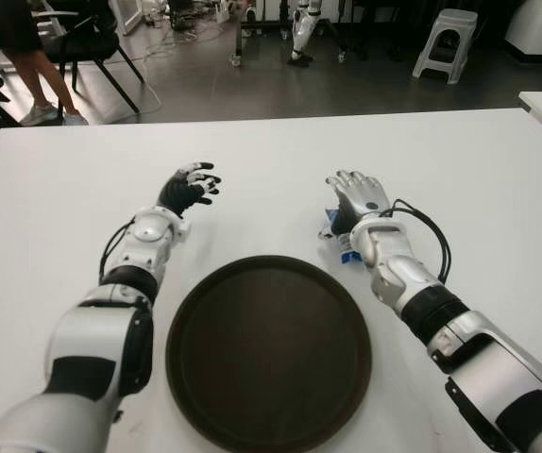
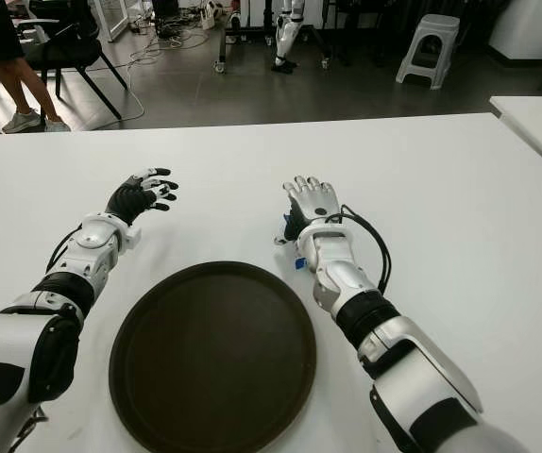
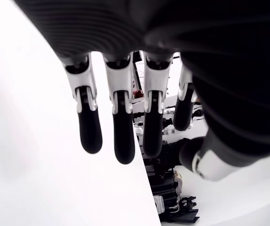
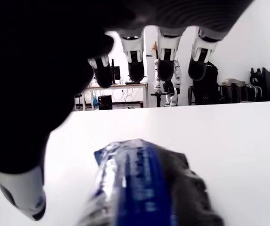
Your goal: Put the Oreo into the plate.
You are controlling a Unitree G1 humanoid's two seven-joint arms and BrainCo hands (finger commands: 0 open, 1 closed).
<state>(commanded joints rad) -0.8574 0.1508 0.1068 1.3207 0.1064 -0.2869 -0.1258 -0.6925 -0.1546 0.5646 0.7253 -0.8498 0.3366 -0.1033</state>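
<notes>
The right hand (image 1: 358,196) hovers over the Oreo packet (image 4: 139,188), fingers (image 4: 165,56) spread wide above it and gripping nothing. The packet lies on the white table (image 1: 460,179), just beyond the dark round plate (image 1: 269,354). The left hand (image 1: 188,187) is apart to the left, fingers (image 3: 121,122) extended, empty.

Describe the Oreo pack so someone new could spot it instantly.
On the white table, look just past the right rim of the round dark plate. The Oreo pack lies there under the open right hand. It is the only blue wrapper on the table.
</notes>
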